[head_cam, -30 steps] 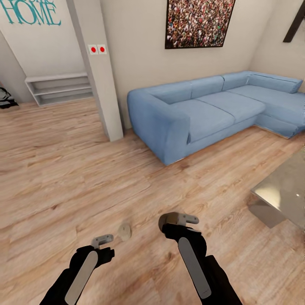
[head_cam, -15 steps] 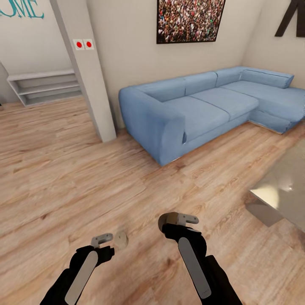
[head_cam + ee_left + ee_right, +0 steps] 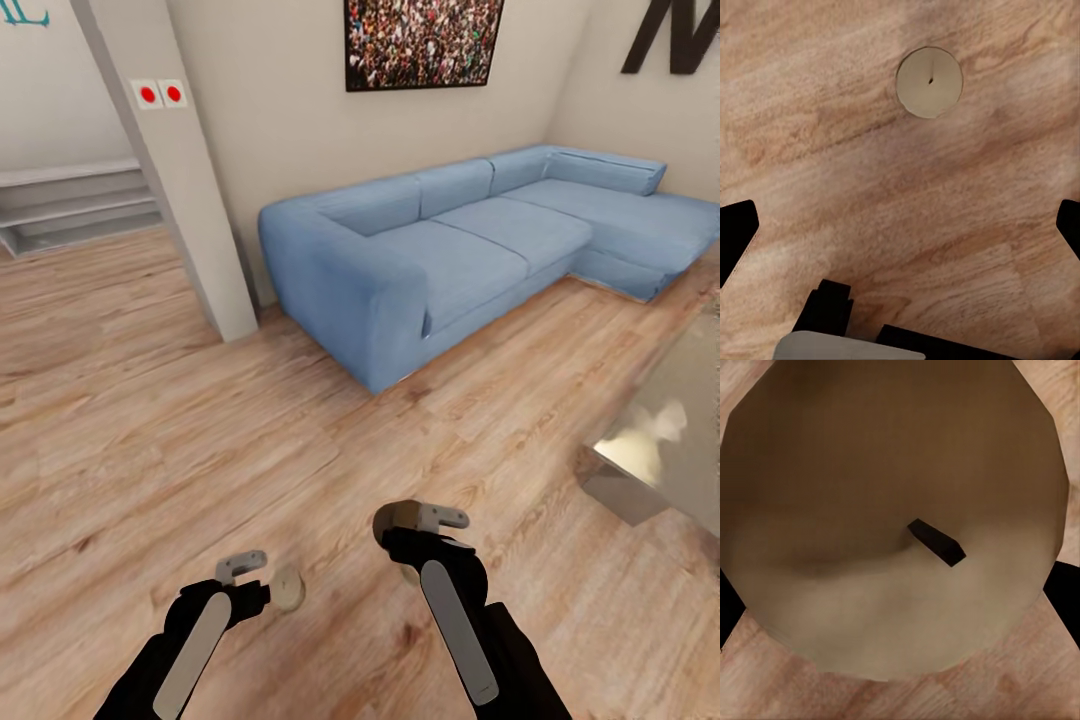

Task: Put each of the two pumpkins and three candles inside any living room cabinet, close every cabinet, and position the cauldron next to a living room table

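Note:
A small round tan candle (image 3: 288,588) with a dark wick lies on the wooden floor just right of my left gripper (image 3: 243,565). The left wrist view shows this candle (image 3: 929,82) ahead of the widely spread black fingertips (image 3: 735,234), so the left gripper is open and empty. My right gripper (image 3: 425,520) is shut on another candle (image 3: 393,520). In the right wrist view that candle's top (image 3: 892,510) and its wick sit very close, between the fingers. Pumpkins, cabinet and cauldron are out of view.
A blue corner sofa (image 3: 440,250) stands ahead against the wall. A white pillar (image 3: 170,170) rises at the left, with low white shelves (image 3: 70,205) behind it. A shiny low table (image 3: 670,440) juts in at the right. Open wooden floor lies between them.
The whole view has shifted left and slightly up as the camera moved. The floor candle now lies closer to my left gripper. Both arms keep their pose, and the right gripper still holds its candle.

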Controlling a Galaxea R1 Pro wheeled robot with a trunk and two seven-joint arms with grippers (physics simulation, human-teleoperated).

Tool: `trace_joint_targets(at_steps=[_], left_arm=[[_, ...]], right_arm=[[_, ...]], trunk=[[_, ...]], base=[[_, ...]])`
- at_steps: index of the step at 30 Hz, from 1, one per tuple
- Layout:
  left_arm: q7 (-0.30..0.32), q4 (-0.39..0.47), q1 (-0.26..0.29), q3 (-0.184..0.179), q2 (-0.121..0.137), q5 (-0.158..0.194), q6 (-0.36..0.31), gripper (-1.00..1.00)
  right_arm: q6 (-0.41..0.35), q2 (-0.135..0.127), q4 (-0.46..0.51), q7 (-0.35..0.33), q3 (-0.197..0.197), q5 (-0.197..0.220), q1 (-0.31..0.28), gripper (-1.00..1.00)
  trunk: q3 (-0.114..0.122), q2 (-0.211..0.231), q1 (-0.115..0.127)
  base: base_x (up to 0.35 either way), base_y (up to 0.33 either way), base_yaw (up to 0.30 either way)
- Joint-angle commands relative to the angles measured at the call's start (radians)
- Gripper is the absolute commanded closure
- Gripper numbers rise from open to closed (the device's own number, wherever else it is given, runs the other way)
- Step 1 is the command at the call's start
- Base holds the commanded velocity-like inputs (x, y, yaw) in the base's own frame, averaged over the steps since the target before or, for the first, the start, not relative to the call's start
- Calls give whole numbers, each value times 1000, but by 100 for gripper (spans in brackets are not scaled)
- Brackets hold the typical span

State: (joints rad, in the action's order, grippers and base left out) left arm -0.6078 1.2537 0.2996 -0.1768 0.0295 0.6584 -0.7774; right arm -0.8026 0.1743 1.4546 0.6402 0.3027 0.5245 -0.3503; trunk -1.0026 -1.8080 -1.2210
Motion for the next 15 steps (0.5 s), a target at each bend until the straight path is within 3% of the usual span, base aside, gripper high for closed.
trace_joint_targets(at_steps=[1, 7, 11, 15], left_arm=[[-10, 1, 0, -3, 1, 10, 0, -100], [-10, 1, 1, -3, 1, 10, 0, -100], [-10, 1, 1, -3, 1, 10, 0, -100], [-10, 1, 1, -4, 1, 10, 0, -100]], right_arm=[[0, 0, 0, 10, 1, 9, -1, 100], [5, 0, -2, 10, 3, 9, -1, 100], [16, 0, -2, 10, 43, 9, -1, 100], [37, 0, -2, 10, 53, 9, -1, 100]], trunk=[[-2, 0, 0], [-9, 0, 0], [-10, 0, 0], [-10, 0, 0]], base=[[171, 181, -193], [169, 167, -184], [83, 108, -33], [64, 111, -5]])
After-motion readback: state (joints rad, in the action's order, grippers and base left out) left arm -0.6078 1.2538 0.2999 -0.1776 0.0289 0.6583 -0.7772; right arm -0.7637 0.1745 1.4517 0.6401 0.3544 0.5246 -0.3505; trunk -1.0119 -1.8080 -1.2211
